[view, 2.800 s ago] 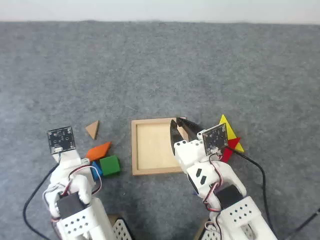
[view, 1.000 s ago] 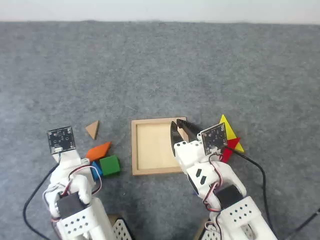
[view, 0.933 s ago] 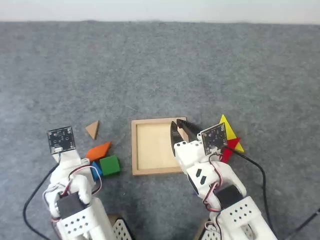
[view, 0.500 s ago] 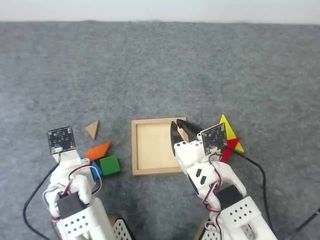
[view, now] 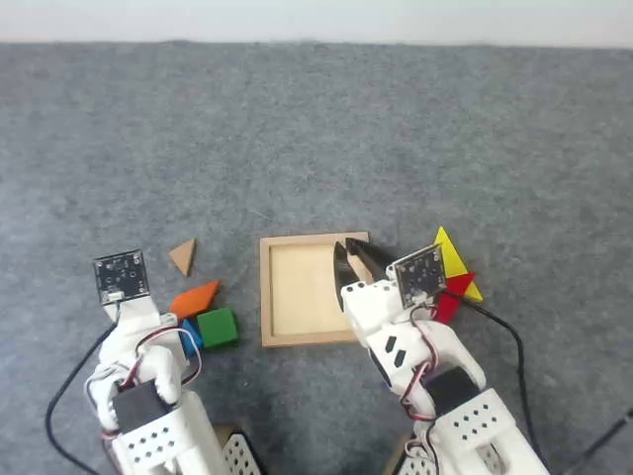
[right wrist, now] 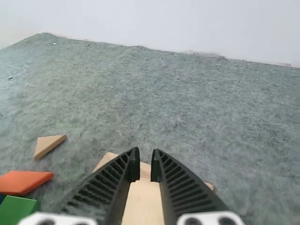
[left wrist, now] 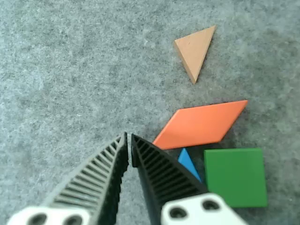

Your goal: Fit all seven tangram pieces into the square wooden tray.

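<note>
The right gripper (view: 346, 244) leans forward over the right edge of the square wooden tray (view: 265, 297), empty, jaws a sliver apart. The left gripper (left wrist: 129, 137), closed and empty, hangs beside the flat orange parallelogram piece (left wrist: 201, 124).

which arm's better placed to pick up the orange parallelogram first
Left. Its end effector hangs right beside the orange parallelogram, which lies left of the wooden tray. The right end effector sits over the tray's right side, so the tray lies between it and that piece.

text: none legible | labels, brands: none legible | numbers, signs: none legible | views checked: all three
</note>
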Robot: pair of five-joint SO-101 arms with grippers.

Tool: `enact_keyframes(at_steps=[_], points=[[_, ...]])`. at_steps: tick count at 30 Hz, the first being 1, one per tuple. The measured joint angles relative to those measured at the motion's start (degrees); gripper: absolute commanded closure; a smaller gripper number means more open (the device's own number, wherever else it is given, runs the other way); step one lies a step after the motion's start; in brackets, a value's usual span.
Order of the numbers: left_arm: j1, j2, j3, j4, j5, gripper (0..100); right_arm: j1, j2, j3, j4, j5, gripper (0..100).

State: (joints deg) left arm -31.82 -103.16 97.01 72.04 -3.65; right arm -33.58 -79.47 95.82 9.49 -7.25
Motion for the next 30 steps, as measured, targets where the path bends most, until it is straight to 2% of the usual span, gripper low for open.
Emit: enact_keyframes(at_steps=[30], points=[[0.0,0.0,0.0,0.0,0.0,99,-1.1,0.0,0.0,2.6,0.0,93.3]])
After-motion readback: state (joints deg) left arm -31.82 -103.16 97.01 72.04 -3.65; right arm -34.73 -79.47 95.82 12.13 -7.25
